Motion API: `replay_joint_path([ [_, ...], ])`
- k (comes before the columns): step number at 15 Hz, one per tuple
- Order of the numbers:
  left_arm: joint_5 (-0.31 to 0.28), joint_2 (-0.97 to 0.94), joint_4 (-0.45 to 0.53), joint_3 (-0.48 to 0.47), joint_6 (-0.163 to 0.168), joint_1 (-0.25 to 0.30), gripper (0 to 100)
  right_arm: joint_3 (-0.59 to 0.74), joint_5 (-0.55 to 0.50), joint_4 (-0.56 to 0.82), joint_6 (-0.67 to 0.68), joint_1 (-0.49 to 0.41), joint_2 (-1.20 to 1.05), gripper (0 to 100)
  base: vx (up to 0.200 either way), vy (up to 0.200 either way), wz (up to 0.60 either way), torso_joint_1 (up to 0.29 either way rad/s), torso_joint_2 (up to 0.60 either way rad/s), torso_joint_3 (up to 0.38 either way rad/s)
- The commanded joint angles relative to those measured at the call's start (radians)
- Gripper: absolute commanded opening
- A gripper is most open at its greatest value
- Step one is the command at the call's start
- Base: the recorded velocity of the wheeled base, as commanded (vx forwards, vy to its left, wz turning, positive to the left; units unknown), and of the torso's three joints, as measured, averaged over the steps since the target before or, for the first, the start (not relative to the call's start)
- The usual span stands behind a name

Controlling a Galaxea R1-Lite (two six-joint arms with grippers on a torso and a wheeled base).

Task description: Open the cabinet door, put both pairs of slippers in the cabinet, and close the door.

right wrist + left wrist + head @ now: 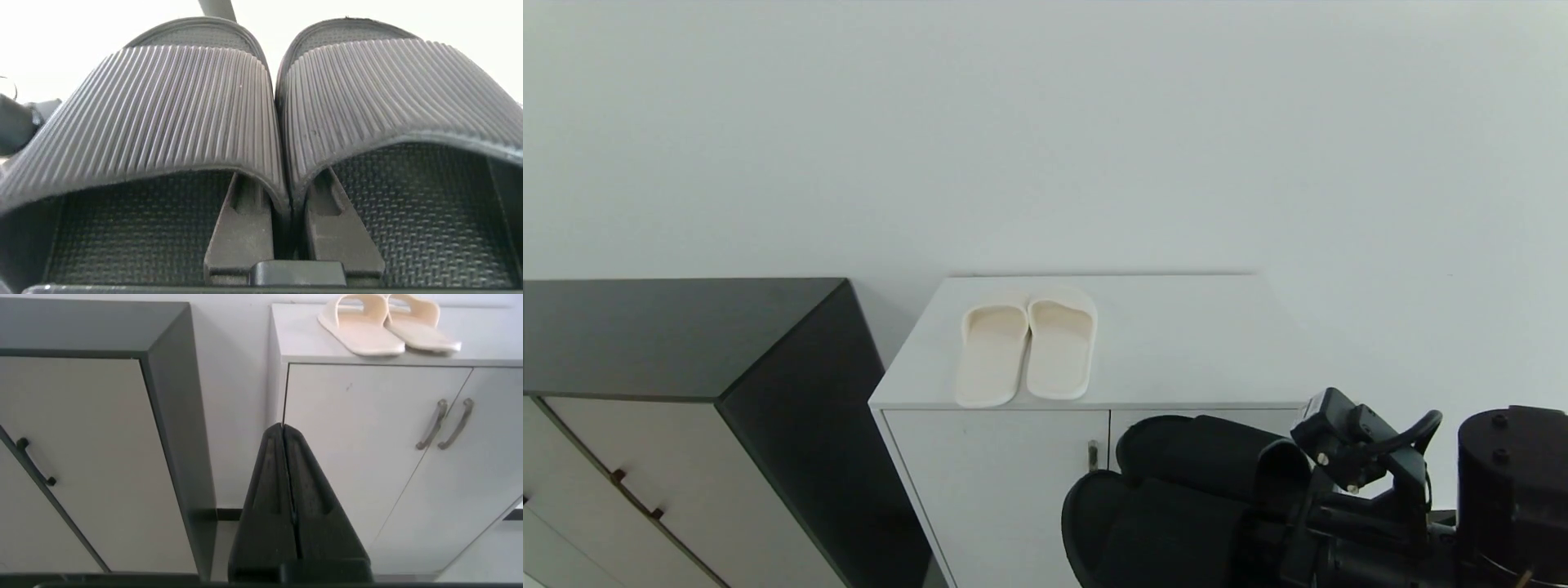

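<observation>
Clenched in the right gripper (284, 192): a pair of black slippers (1176, 498), pinched together by their adjoining inner walls, ribbed straps arching over the fingers (239, 233). Held side by side low in front of the white cabinet (1192, 343), across part of its right-hand door. Long axis across the head view, rounded ends toward the robot's left, away from the wrist.

On the cabinet top, left half: a pair of cream slippers (1025, 351), side by side and touching. Long axis front to back, strap ends toward the wall (1045, 122), heels at the front edge.

Both cabinet doors closed, two metal handles (445, 425) just beside each other at the middle seam.

Left gripper (283, 437) pressed shut on nothing, low before the gap between the cabinet and a dark-topped chest (686, 335) with pale fronts and small dark pulls, near the cabinet's left side.
</observation>
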Motion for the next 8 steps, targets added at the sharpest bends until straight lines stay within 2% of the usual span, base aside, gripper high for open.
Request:
replay_joint_path([
  [1,0.0,0.0,0.0,0.0,0.0,0.0,0,0.002,0.002,0.0,-0.001,0.001,0.009,0,0.0,0.0,0.0,-0.198,0.48,0.261],
  [8,0.0,0.0,0.0,0.0,0.0,0.0,0,0.019,0.018,0.0,-0.012,0.004,0.006,0,0.0,0.0,0.0,-0.225,0.54,0.313],
])
